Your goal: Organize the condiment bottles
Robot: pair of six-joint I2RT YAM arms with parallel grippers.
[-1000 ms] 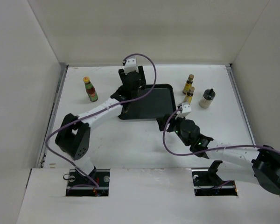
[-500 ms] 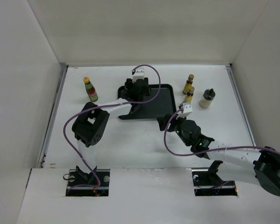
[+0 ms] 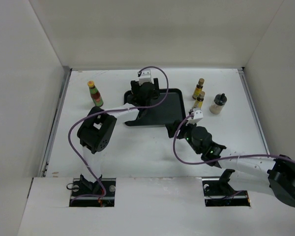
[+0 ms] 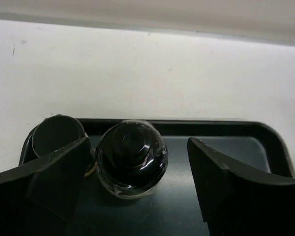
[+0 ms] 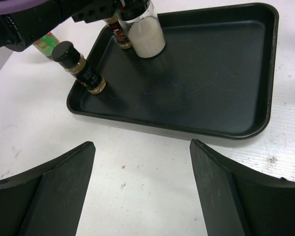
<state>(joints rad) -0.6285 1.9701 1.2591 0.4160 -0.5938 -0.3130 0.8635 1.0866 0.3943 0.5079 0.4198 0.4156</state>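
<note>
Standing upright between spread fingers of left gripper (image 4: 137, 147): white bottle (image 4: 131, 158), black faceted cap, dark-capped jar (image 4: 56, 135) beside left finger.

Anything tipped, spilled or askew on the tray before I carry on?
Nothing stands out. The white black-capped bottle and the short dark jar look upright in the flat black tray; no spill shows.
</note>
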